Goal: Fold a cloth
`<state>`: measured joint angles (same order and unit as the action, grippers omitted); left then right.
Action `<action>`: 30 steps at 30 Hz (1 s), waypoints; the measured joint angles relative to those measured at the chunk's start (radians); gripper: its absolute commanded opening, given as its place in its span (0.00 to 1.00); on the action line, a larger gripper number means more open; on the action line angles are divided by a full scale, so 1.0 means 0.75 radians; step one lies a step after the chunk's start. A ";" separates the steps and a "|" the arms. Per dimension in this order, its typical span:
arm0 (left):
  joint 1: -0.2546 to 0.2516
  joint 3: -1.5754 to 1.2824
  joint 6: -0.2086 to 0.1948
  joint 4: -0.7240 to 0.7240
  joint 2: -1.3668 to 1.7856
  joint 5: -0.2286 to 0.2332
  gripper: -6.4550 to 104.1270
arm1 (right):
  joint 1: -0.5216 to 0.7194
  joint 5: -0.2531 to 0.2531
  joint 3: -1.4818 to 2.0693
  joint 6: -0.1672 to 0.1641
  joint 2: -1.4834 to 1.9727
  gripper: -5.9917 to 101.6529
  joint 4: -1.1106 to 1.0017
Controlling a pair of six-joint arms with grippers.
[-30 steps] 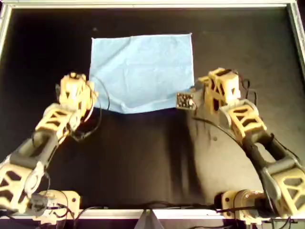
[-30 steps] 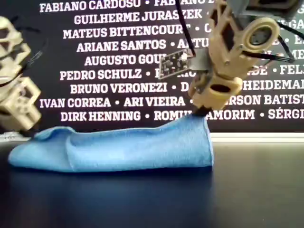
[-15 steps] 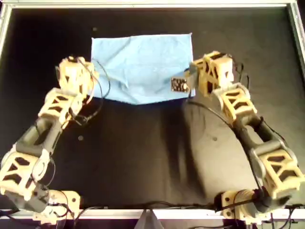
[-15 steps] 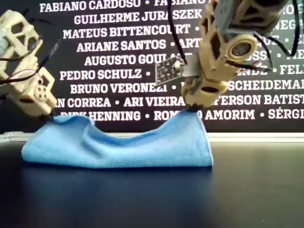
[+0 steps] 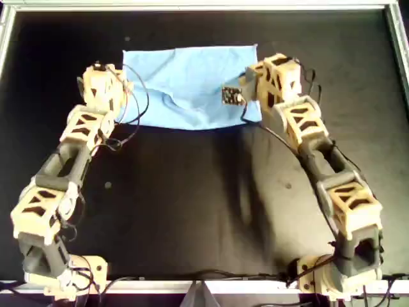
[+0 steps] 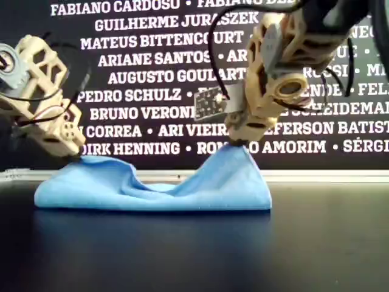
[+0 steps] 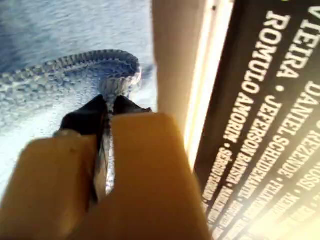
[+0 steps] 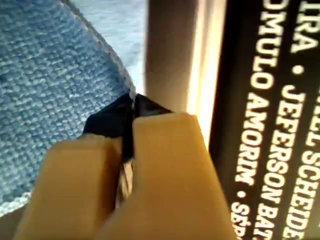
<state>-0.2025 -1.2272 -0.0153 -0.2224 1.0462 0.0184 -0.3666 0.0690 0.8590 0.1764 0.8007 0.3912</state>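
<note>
The light blue cloth point(image 5: 185, 83) lies on the black table at the far middle, its near edge lifted and doubled back over the rest. My first gripper point(image 5: 120, 105) is on the overhead view's left and is shut on the cloth's near corner point(image 7: 120, 70) there. In the exterior view it point(image 6: 76, 155) holds that corner just above the cloth point(image 6: 152, 191). My second gripper point(image 5: 254, 102) is on the overhead view's right, shut on the other near corner point(image 8: 127, 92) and holding it higher point(image 6: 237, 143). The cloth sags between them. Both jaws are closed on fabric point(image 7: 107, 102) point(image 8: 132, 100).
The black table point(image 5: 192, 204) stretches toward the arm bases. A metal frame point(image 5: 192, 6) runs along the far edge, just behind the cloth. A dark wall with white printed names point(image 6: 152, 61) stands beyond it. A small circuit board point(image 5: 231, 96) hangs beside my second gripper.
Both grippers have carried the cloth's near edge toward the far edge, so less cloth shows from above. Both corners have come lower, and my first gripper has come in over the cloth.
</note>
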 measured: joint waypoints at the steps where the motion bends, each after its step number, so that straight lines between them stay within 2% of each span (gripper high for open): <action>1: 0.000 0.029 0.000 0.000 -0.020 0.000 0.05 | 0.004 0.000 -0.047 0.000 -0.035 0.04 0.000; 10: 0.000 0.268 0.000 0.000 -0.205 0.006 0.05 | 0.104 0.000 -0.374 0.000 -0.245 0.04 0.000; 26: 0.000 0.618 0.002 0.000 -0.462 0.008 0.05 | 0.119 0.000 -0.546 0.000 -0.362 0.05 0.000; 30: 0.022 0.626 0.002 0.002 -0.462 0.000 0.08 | 0.119 0.000 -0.614 0.000 -0.423 0.14 0.000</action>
<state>-0.1856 -0.7578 -0.0138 -0.2209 0.6995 0.0184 -0.2777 0.0690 0.3988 0.1764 0.4832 0.3912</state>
